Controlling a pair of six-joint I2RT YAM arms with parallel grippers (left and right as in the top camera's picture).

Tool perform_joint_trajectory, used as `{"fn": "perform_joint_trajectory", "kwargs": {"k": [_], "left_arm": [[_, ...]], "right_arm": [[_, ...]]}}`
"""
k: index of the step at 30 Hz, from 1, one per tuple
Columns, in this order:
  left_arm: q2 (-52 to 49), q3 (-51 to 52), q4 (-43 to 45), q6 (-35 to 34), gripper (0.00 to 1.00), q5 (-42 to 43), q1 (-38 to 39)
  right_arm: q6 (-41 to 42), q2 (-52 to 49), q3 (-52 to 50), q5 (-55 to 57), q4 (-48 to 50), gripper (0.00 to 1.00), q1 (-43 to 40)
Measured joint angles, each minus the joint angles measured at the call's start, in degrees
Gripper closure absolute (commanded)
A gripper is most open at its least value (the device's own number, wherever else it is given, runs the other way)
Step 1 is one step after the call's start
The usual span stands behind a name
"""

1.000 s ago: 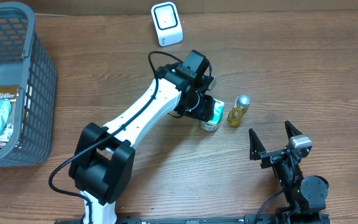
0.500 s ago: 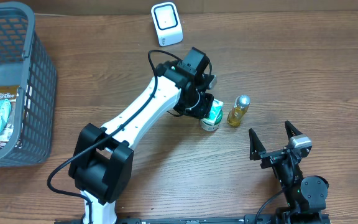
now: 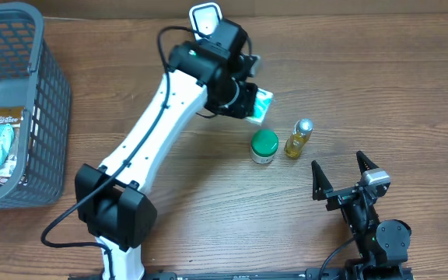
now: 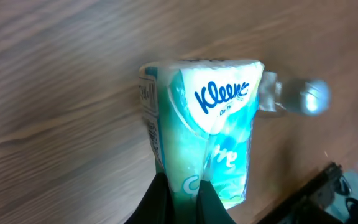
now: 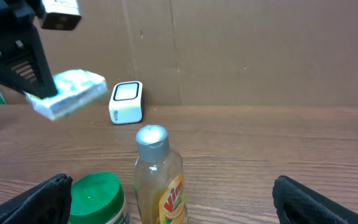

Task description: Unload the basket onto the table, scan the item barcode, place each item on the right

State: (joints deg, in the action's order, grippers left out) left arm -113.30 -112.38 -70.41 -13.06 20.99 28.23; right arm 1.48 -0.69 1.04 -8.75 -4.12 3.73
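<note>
Overhead, tissue pack: we see the tissue pack (image 3: 260,105) clamped in the left gripper (image 3: 250,103) and held off the table (image 3: 379,70). It is near the scanner (image 3: 209,29), on the scanner's side toward the robot's base and a little toward the bottle (image 3: 299,138).
Overhead, nearer arm: the left arm reaches far out, with its wrist almost over the scanner. The right gripper (image 3: 338,163) stands wide apart and empty. It is well apart from the scanner, past the green-lidded jar (image 3: 264,145) and the bottle.
Left wrist, grip: the two dark tips are pressed together on one end of the pack, so its long axis runs straight away from the gripper. The Kleenex face looks at this camera.
Left wrist, barcode: there is small dark print on one narrow side (image 4: 145,93), but we cannot tell if it is the barcode. The scanner is not in this view.
Right wrist, height: the pack (image 5: 70,93) hangs in the air just beside the scanner (image 5: 126,102). It is on the robot's right of the scanner and a little higher than its top. The long axis is almost level, only slightly tilted.
Right wrist, scanner window: it looks toward the robot's side.
Coming move, our judgement: only a short way remains. What matters is to turn the wrist so that the printed side of the pack meets the window.
</note>
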Motion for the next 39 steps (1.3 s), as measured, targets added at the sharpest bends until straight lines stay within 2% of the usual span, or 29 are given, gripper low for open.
{"fn": "perform_joint_trajectory", "kwargs": {"k": [5, 10, 17, 21, 28, 35, 39], "left_arm": [[0.0, -0.9, -6.2, -0.3, 0.96, -6.6, -4.0], [0.0, -0.9, -12.4, -4.4, 0.96, -21.3, -3.0], [0.0, 6.8, -11.5, -15.6, 0.96, -39.5, 5.1], [-0.2, 15.5, -5.6, -20.7, 0.96, -46.2, 9.6], [-0.2, 26.4, 5.5, -23.5, 0.96, -51.1, 14.0], [-0.2, 31.3, 8.8, -22.7, 0.96, -52.6, 14.6], [-0.2, 33.7, 11.5, -19.9, 0.96, -53.0, 14.6]], "right_arm": [[0.0, 0.0, 0.0, 0.0, 0.0, 0.0, 0.0], [0.0, 0.0, 0.0, 0.0, 0.0, 0.0, 0.0], [0.0, 0.0, 0.0, 0.0, 0.0, 0.0, 0.0], [0.0, 0.0, 0.0, 0.0, 0.0, 0.0, 0.0], [0.0, 0.0, 0.0, 0.0, 0.0, 0.0, 0.0], [0.0, 0.0, 0.0, 0.0, 0.0, 0.0, 0.0], [0.0, 0.0, 0.0, 0.0, 0.0, 0.0, 0.0]]}}
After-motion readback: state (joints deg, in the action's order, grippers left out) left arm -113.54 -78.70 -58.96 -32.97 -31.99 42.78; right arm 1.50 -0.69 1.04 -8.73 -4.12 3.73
